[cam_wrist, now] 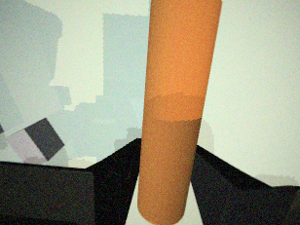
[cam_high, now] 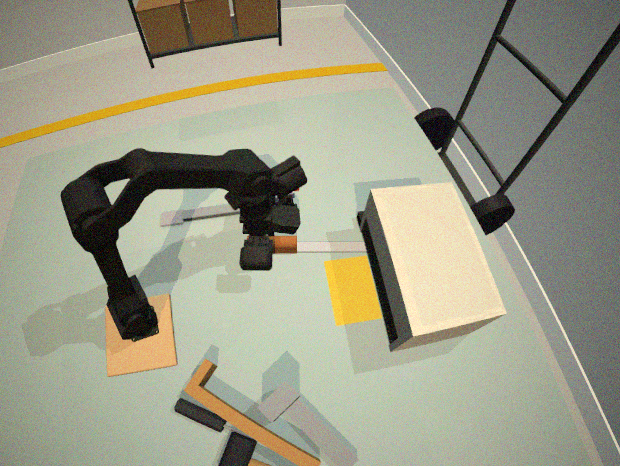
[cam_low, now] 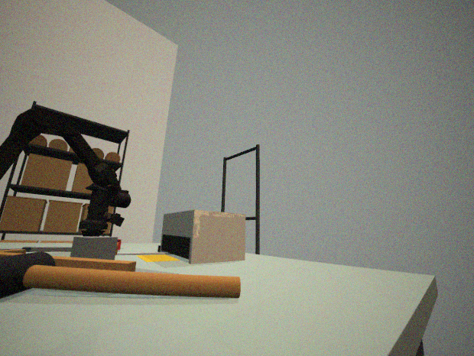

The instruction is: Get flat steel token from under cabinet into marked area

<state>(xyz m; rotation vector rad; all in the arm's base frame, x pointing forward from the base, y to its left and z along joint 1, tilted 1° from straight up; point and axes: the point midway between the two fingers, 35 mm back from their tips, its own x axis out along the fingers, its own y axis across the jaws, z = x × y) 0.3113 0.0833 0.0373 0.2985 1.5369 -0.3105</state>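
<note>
A black robot arm [cam_high: 185, 170] [cam_low: 76, 145] reaches across a pale green desk [cam_high: 300, 320] [cam_low: 306, 313], its gripper [cam_high: 268, 238] [cam_low: 94, 229] [cam_wrist: 164, 146] clamped on the round orange handle [cam_high: 285, 244] [cam_wrist: 177, 72] of a long, flat strip [cam_high: 330, 246]. The strip points toward the desk's right edge, as seen from above, its far end meeting the dark opening along the front of a cream cabinet [cam_high: 436, 255] [cam_low: 218, 237] near that edge. The steel token cannot be made out in any view, so its exact place cannot be told; none shows on the visible part of the yellow square [cam_high: 353, 290] [cam_low: 157, 257], which lies before the cabinet, just beside the strip. Toward the desk's upper edge, a thin gray bar [cam_high: 172, 218] lies partly behind the arm, and a red block [cam_low: 118, 244] peeks out past a gray block [cam_high: 280, 400] [cam_low: 93, 247]. That gray block sits toward the desk's lower edge, near an angled wooden stick [cam_high: 250, 425] [cam_low: 95, 263]. The arm stands on a wooden board [cam_high: 150, 361] toward the left edge.
</note>
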